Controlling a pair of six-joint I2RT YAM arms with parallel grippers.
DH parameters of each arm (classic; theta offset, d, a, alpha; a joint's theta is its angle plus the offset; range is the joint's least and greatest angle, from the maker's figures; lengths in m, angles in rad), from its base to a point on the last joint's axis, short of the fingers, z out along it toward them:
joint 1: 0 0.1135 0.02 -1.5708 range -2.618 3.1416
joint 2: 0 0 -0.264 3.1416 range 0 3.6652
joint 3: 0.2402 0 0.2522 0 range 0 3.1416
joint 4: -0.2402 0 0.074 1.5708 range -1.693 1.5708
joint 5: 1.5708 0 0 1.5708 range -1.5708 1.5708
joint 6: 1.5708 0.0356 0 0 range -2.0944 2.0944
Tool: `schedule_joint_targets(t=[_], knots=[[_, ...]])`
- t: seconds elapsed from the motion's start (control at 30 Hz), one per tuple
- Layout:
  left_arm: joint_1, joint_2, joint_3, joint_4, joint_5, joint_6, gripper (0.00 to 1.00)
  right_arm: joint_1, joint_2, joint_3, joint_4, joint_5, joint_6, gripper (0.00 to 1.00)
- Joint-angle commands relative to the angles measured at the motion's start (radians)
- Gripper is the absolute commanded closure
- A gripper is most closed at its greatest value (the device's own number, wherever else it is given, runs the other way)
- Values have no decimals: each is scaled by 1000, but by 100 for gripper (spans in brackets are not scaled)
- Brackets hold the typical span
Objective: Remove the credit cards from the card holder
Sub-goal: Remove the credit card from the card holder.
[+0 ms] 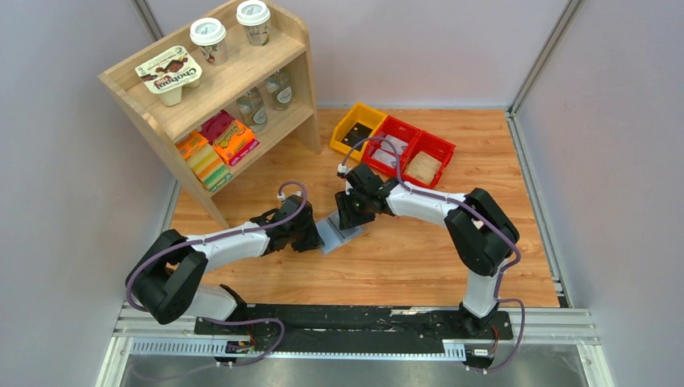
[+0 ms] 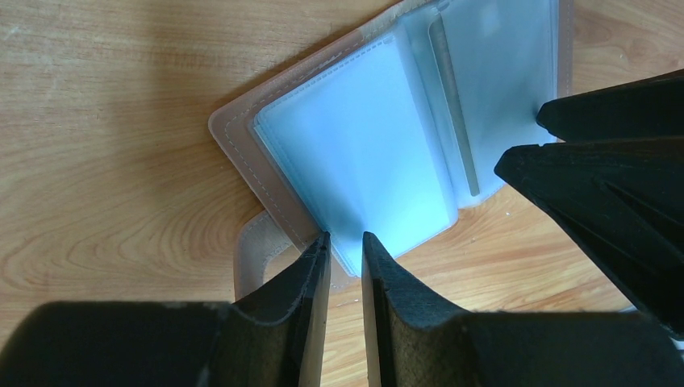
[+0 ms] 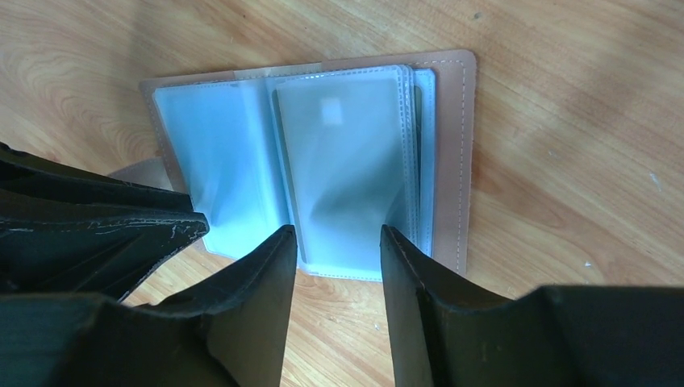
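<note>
Top view: the holder (image 1: 337, 235) lies open on the table at centre frame, between the left gripper (image 1: 313, 234) and the right gripper (image 1: 352, 216), both down at it. In the upper middle, the yellow bin (image 1: 339, 135) holds a black card (image 1: 359, 133). Of the two red bins (image 1: 436, 142), the right one holds a brownish card (image 1: 424, 168); the left one's pale contents are too small to tell.

Left wrist view: the fingers stand nearly together on a sleeve's lower edge, apparently pinning the holder.

Right wrist view: the fingers stand apart, straddling the right sleeve's lower edge. A pale card (image 3: 347, 153) seems to sit inside.

Judged step: gripping that card to draw it out. Next the right fingers should close on the card alone, not the sleeve, then pull straight while the left holds firm.
</note>
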Motion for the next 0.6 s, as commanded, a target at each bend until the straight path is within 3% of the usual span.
schedule_joint_targets(t=[0.0, 0.57], knots=[[-1, 1, -27, -6, -5, -3, 71, 9, -11, 25, 20, 43, -8, 50], [-1, -6, -30, -6, -10, -4, 71, 10, 0, 56, 3, 77, -42, 44]])
